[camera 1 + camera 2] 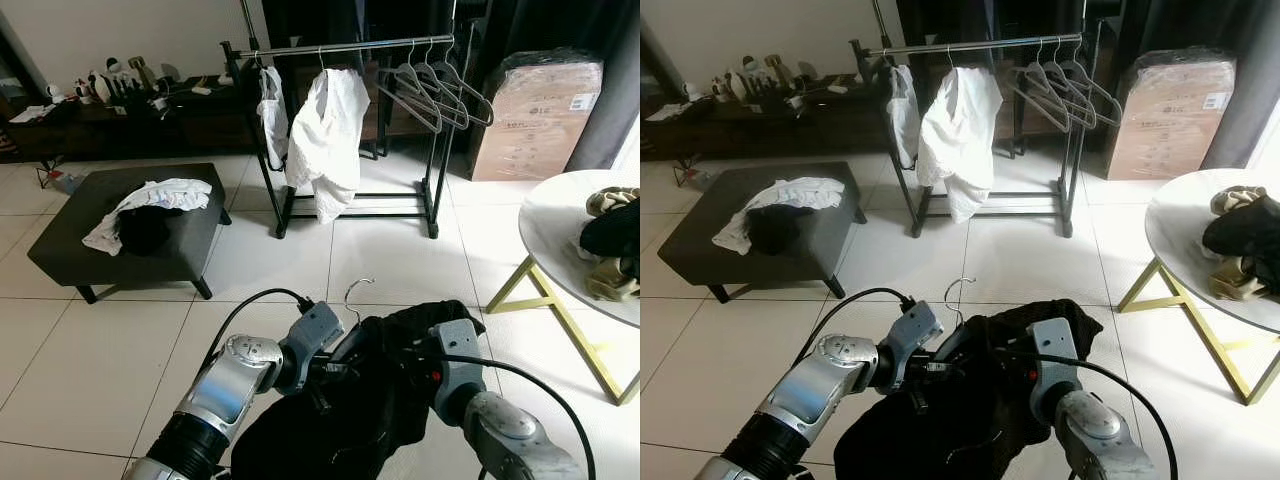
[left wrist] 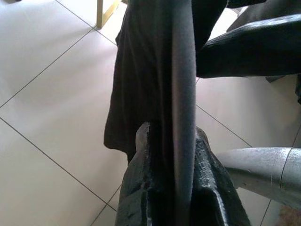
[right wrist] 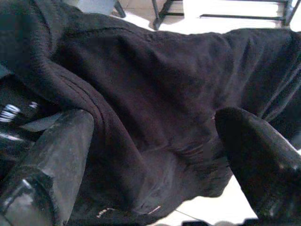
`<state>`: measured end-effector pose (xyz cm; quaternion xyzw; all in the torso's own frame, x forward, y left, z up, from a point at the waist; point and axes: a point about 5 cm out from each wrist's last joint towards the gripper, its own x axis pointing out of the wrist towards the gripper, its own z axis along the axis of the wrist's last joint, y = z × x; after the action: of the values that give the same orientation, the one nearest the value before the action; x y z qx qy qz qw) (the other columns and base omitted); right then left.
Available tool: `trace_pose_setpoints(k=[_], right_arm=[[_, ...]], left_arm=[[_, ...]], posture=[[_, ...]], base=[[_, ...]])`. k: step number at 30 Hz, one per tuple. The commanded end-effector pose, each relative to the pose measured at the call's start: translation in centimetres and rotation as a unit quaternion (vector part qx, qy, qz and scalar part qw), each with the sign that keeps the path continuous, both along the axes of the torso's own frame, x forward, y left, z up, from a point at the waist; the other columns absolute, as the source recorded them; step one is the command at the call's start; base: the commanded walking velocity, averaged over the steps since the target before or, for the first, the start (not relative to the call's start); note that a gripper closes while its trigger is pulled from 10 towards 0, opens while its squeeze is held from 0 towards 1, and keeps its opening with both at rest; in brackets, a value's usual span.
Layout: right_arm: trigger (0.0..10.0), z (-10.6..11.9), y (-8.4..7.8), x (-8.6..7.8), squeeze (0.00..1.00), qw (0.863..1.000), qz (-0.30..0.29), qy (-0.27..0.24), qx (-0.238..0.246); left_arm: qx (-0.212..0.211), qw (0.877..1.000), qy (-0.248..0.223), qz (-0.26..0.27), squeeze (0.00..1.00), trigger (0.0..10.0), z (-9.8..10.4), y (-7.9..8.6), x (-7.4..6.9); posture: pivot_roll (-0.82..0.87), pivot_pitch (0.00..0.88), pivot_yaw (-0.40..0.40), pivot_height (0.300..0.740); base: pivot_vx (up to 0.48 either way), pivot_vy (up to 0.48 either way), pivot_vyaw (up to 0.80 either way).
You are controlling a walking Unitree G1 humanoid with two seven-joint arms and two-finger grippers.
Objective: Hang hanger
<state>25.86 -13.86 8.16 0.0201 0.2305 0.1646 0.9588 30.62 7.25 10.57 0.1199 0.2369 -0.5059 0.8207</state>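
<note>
A black garment (image 1: 372, 405) hangs on a grey hanger (image 2: 183, 89) whose metal hook (image 1: 358, 294) sticks up between my two arms, low in front of me. My left gripper (image 1: 340, 357) is shut on the hanger's bar, close under the hook. My right gripper (image 3: 155, 132) stands open against the garment from the other side, its fingers (image 3: 56, 150) spread wide with dark cloth between them. The clothes rack (image 1: 340, 46) stands a few tiles ahead, with a white shirt (image 1: 325, 135) and several bare hangers (image 1: 436, 92) on its rail.
A dark ottoman (image 1: 130, 245) with white and black clothes on it stands at the left. A round white table (image 1: 565, 225) on gold legs, with clothes on top, is at the right. A wrapped cardboard box (image 1: 535, 115) stands beside the rack. Pale tile floor lies between.
</note>
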Motion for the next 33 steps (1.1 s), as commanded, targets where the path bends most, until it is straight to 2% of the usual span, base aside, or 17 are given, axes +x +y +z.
trace_pose_setpoints(k=[1, 5, 10, 17, 18, 19, 20, 33], right_arm=[[10.0, -0.2, 0.0, 0.2, 0.0, 1.0, -0.008, 0.0, -0.003], [10.0, -0.6, -0.2, 0.5, 0.0, 1.0, -0.029, -0.003, 0.005], [10.0, -0.7, 0.5, 0.4, 0.0, 1.0, 0.006, -0.004, 0.013], [10.0, -0.6, 0.6, 1.1, 0.0, 0.999, 0.004, -0.021, 0.025], [6.6, -0.6, 0.7, 1.3, 0.0, 0.999, 0.006, -0.023, 0.023], [6.6, -0.6, 0.7, 1.3, 0.0, 0.999, 0.006, -0.023, 0.023], [0.0, -0.7, 0.7, 1.4, 0.0, 0.999, 0.006, -0.023, 0.023], [0.0, -1.0, 0.7, 1.8, 0.0, 0.999, -0.003, -0.03, 0.024]], left_arm=[[-0.007, 1.0, -0.014, -0.008, 0.0, 10.0, 1.0, 0.0, 0.1], [-0.007, 1.0, -0.014, -0.009, 0.0, 10.0, 1.0, -0.1, 0.1], [-0.009, 1.0, -0.012, -0.008, 0.0, 10.0, 1.0, -0.1, 0.0], [-0.009, 1.0, -0.012, -0.01, 0.0, 10.0, 1.0, -0.1, 0.0], [-0.01, 1.0, -0.011, -0.01, 0.0, 10.0, 1.0, -0.1, 0.0], [-0.01, 1.0, -0.011, -0.01, 0.0, 10.0, 1.0, -0.1, 0.0], [-0.01, 1.0, -0.011, -0.011, 0.0, 10.0, 1.0, -0.1, 0.0], [-0.011, 1.0, -0.011, -0.015, 0.0, 10.0, 0.9, -0.1, 0.0]], posture=[[-0.15, 0.112, 0.112, 0.74], [-0.15, 0.112, 0.113, 0.74], [-0.15, 0.112, 0.113, 0.74], [-0.15, 0.112, 0.115, 0.74], [-0.15, 0.112, 0.115, 0.74], [-0.15, 0.112, 0.115, 0.74], [-0.14, 0.111, 0.115, 0.74], [-0.14, 0.109, 0.117, 0.74]], base=[[0.0, 0.0, 0.0], [0.0, 0.0, 0.0], [0.0, 0.0, 0.0], [0.0, 0.0, 0.0], [0.0, 0.0, 0.0], [0.0, 0.0, 0.0], [0.0, 0.0, 0.0], [0.0, 0.0, 0.0]])
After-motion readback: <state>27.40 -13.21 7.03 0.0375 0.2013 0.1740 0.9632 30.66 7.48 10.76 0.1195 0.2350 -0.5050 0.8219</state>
